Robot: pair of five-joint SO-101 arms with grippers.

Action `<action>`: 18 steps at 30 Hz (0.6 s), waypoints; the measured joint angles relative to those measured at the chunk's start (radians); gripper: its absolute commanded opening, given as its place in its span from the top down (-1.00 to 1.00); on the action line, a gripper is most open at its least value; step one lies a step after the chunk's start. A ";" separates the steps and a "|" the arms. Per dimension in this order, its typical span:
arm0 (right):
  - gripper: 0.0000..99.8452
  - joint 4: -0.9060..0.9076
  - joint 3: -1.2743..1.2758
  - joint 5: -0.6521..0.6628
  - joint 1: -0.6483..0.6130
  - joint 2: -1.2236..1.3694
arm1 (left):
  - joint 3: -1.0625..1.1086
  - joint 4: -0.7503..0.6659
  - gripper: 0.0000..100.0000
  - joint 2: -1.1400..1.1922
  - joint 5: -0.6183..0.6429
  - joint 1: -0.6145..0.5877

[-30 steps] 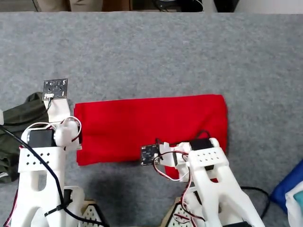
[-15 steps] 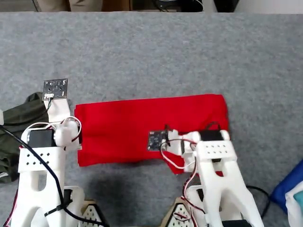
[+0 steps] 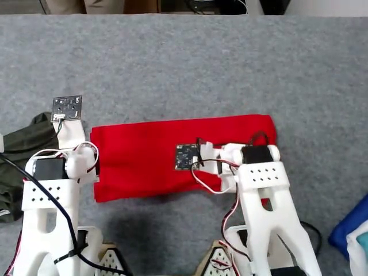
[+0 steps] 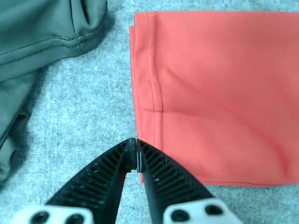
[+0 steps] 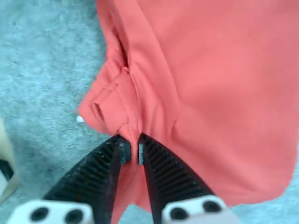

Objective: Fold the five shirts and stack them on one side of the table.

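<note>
**benchrat:** Quick check on your setup. Where's the shirt, and what are your fingers doing?

**foldfan:** Your red cloth shirt (image 3: pixel 144 155) lies folded into a long rectangle across the middle of the grey carpeted counter (image 3: pixel 184 63). The fingers of your right gripper (image 5: pixel 131 148) are pinching a bunched-up fold of it near the right end, so the cloth is puckered there. The fingers of your left gripper (image 4: pixel 137 154) are pressed together, with the tips right at the stitched hem on the shirt's left end. I can't tell if they actually have any cloth.

**benchrat:** Any tags or print you can read?

**foldfan:** There's a tiny white speck by the pinched fold, too small to make out. The hem stitching is clear though.

**benchrat:** What's changed in the last second?

**foldfan:** Your right arm slid from the shirt's near edge further in over it. Your left arm hasn't budged. A dark green garment (image 3: pixel 23 144) lies just left of the shirt, and some blue cloth (image 3: pixel 353 221) is at the right edge.
</note>
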 measured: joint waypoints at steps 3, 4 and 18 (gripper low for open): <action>0.99 0.000 -0.035 0.032 0.000 0.031 | 0.000 0.000 0.96 0.000 0.000 0.000; 0.99 0.000 -0.052 0.040 0.000 0.049 | 0.000 0.000 0.96 0.000 0.000 0.000; 0.99 0.048 -0.454 0.049 0.000 0.486 | 0.000 0.000 0.96 0.000 0.000 0.000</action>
